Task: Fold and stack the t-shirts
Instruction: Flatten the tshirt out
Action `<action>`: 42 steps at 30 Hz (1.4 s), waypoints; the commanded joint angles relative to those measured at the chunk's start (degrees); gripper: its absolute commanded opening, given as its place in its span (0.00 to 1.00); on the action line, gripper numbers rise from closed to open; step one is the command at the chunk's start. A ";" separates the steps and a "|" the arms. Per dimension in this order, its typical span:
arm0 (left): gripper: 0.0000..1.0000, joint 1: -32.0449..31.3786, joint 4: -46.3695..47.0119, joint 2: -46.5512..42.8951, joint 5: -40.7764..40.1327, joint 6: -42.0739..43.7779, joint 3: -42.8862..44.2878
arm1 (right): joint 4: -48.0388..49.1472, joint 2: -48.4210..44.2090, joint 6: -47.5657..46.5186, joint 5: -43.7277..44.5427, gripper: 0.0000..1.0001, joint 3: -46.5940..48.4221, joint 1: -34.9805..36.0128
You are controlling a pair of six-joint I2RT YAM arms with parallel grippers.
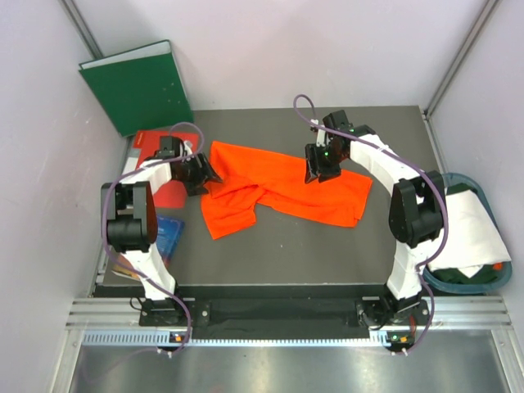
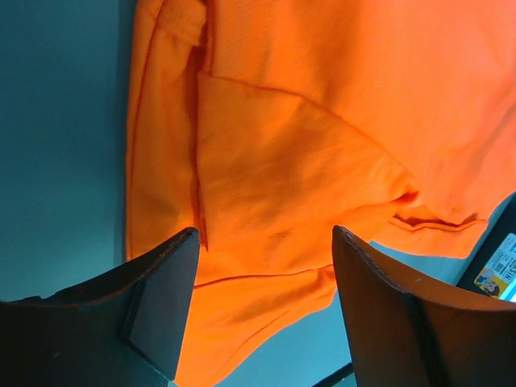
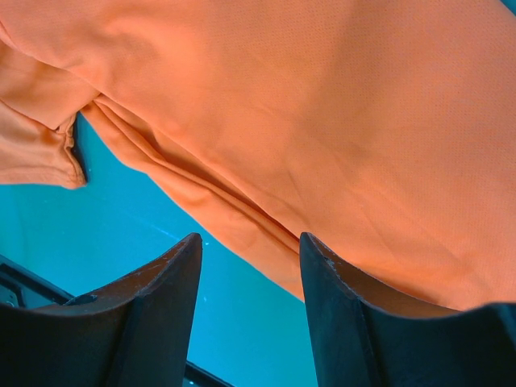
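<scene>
Two pincers [image 2: 266, 234] [image 3: 250, 238] (spread) over orange t-shirt [image 1: 282, 188]

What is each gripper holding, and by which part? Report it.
Nothing is held. The left gripper and right gripper are both open over the orange shirt.

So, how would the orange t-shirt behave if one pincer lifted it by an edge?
The orange t-shirt would probably flop and drape: it lies rumpled with soft folds. It looks thin and light, so a push may bunch it rather than slide it. Far wider than the open left pincer, it would likely sag either side.
</scene>
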 commanded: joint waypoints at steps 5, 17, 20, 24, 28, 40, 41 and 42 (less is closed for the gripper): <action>0.67 0.22 0.83 0.94 0.99 1.80 -2.03 | 1.90 -1.14 0.33 -0.32 0.52 -0.54 -0.14; 0.00 -0.31 1.71 3.15 3.19 1.80 -1.60 | 1.98 -0.79 0.16 0.03 0.52 0.26 -0.14; 0.00 -0.31 2.94 1.22 4.77 1.45 -0.72 | 1.90 -0.97 0.15 0.65 0.52 -0.10 -0.14; 0.00 -0.40 4.78 -2.47 6.44 0.22 1.91 | 1.81 -1.49 0.15 1.44 0.52 -0.71 -0.14; 0.00 -0.48 5.40 -4.50 2.58 -0.84 7.00 | 1.63 -2.28 1.03 3.81 0.54 -0.89 -0.41; 0.00 -0.48 13.05 5.77 2.93 -10.24 21.41 | 8.13 -14.75 13.33 -2.67 0.69 -15.81 -14.63; 0.00 -0.48 13.13 7.35 2.93 -10.51 22.56 | 8.31 -15.55 14.12 -3.21 0.69 -18.00 -15.78; 0.00 -0.48 13.14 8.14 3.10 -10.68 23.53 | 8.31 -16.51 14.83 -3.56 0.69 -18.90 -17.61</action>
